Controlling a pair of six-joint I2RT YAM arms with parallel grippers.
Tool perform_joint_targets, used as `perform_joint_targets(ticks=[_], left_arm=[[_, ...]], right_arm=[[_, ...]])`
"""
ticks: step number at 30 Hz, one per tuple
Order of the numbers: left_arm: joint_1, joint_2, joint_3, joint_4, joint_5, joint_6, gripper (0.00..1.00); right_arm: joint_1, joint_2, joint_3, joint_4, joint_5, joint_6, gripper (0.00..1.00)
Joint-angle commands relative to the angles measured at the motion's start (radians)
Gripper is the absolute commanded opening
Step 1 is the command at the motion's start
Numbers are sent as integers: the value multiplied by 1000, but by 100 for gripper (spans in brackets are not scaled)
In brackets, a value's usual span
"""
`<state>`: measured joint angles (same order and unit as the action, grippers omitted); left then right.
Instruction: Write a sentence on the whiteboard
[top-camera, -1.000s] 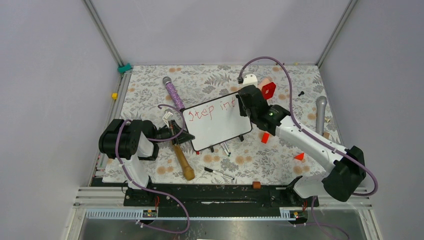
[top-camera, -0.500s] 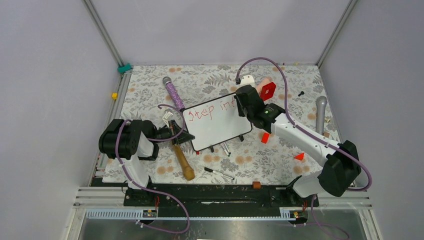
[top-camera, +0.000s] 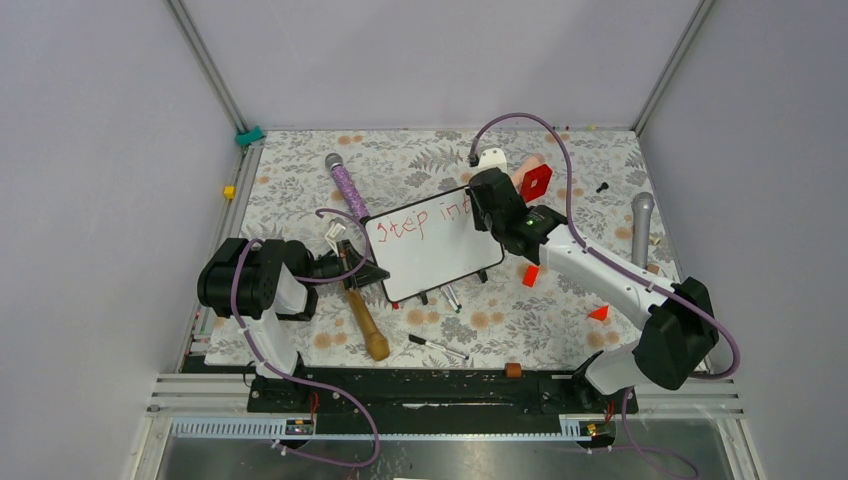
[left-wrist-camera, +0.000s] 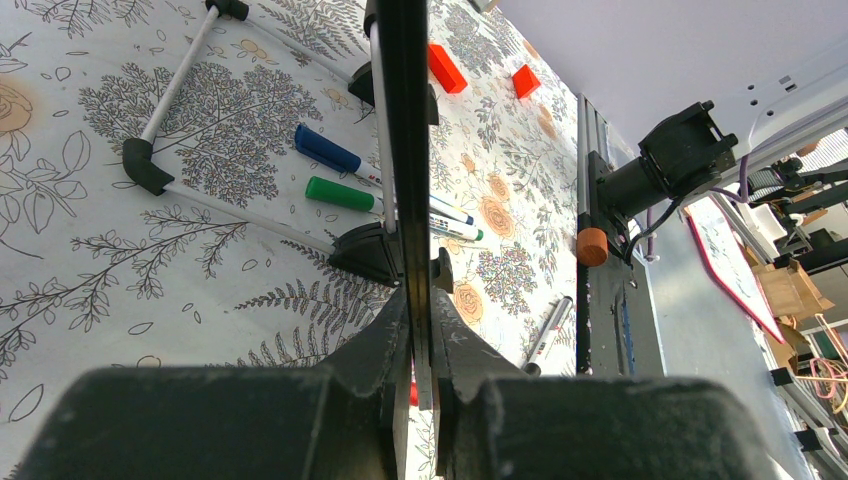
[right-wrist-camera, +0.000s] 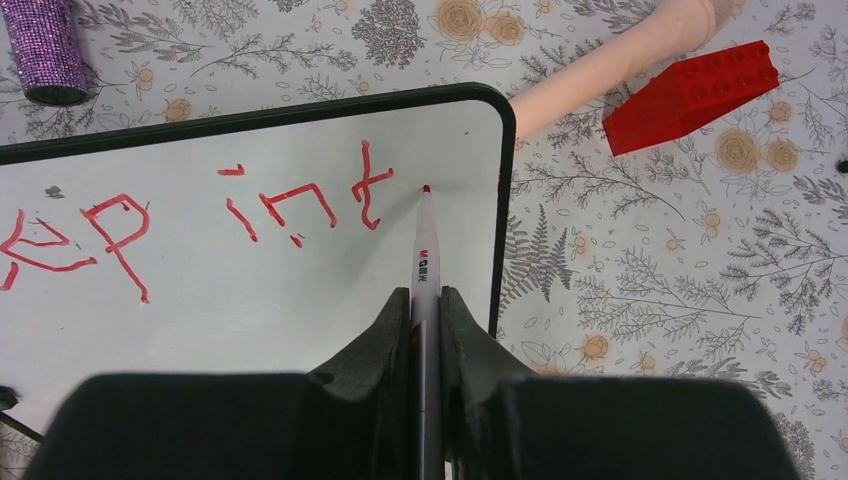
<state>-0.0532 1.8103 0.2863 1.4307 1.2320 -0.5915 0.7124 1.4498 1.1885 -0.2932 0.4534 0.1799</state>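
Two red words (top-camera: 421, 221), "step int", on whiteboard (top-camera: 440, 262); R gripper (right-wrist-camera: 425, 300) pinches marker (right-wrist-camera: 424, 250), L gripper (left-wrist-camera: 420, 312) clamps its edge.

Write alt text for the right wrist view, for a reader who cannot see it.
The right gripper, shut on a white marker, holds its red tip at the whiteboard just right of red handwriting that reads "ep int" in this view. Beyond the board's right edge, a red block and a peach cylinder lie on a floral cloth.
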Motion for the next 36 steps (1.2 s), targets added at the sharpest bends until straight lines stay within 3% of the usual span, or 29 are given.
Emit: perform_joint_targets(ticks=[1,20,36], left_arm=[[-6,14,8,43,54,49,0],[-7,12,8,43,54,50,0],[-7,12,8,43,53,50,0]], right_arm=[[-7,14,44,60,-14,-13,0],[-7,2,46,-41,-93,-20,0],[-9,34,85,-58,25,-30,0]])
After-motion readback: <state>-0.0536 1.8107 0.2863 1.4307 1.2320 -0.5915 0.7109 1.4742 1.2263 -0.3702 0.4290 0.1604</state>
